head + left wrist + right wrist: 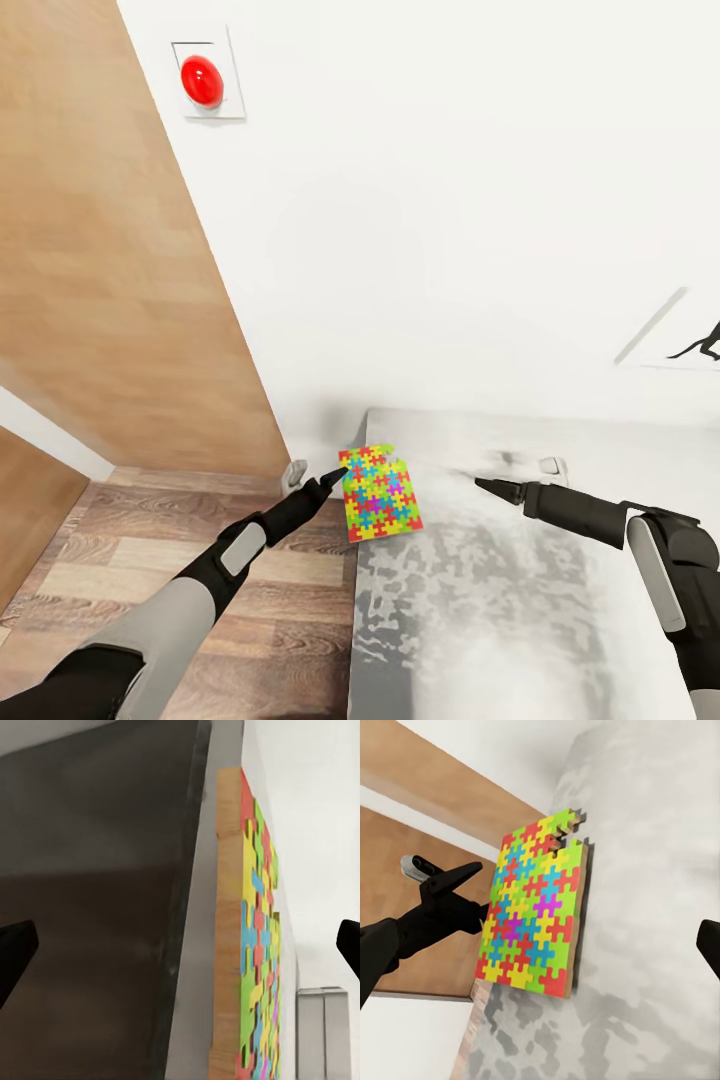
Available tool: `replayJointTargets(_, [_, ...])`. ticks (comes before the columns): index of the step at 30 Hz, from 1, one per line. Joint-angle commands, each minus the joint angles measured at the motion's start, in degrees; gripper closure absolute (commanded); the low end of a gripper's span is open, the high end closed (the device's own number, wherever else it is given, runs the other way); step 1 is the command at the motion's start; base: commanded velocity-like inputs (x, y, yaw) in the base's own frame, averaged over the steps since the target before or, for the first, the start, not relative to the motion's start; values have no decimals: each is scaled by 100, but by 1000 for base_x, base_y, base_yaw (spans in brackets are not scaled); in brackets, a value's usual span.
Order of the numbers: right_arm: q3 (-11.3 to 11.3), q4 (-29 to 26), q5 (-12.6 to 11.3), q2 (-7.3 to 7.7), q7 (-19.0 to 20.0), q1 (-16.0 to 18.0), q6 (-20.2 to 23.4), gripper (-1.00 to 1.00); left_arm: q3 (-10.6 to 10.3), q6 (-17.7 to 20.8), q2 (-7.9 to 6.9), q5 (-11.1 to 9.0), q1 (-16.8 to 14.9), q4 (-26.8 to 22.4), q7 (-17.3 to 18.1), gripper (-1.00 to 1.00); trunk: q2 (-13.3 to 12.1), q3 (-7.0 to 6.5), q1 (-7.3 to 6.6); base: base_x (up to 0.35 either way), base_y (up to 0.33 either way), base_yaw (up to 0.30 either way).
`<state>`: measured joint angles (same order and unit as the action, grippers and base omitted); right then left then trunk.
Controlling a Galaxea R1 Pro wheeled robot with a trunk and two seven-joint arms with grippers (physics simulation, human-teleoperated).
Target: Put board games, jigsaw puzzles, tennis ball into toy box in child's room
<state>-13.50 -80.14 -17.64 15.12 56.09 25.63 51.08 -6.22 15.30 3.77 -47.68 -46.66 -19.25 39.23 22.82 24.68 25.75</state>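
Left gripper: fingers are being held apart, just beside the puzzle's overhanging edge.
Right gripper: being held over the tabletop; finger spacing cannot be told.
Jigsaw puzzle: is being seen flat at the table corner, nearest the wall.

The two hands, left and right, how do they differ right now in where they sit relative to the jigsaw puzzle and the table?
The left hand is at the jigsaw puzzle, its tip at the puzzle's edge; the right hand is apart from it, across a bare stretch of tabletop. The left hand reaches in from beyond the table edge, over the wood floor; the right hand is over the tabletop. Both are dark and point toward the puzzle.
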Motion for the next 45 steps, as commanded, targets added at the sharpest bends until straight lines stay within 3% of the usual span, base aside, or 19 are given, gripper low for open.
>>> replayJointTargets(1, [-4,-8,-2,0,16,4,25,-100,-18,52,0,-58,-8,0,2,-100,10,8,3,0,0,0])
replayJointTargets(45, [-4,-36,-2,-1,35,-14,25,-100,-27,44,10,-48,-27,0,-18,-100,10,8,3,0,0,-54])
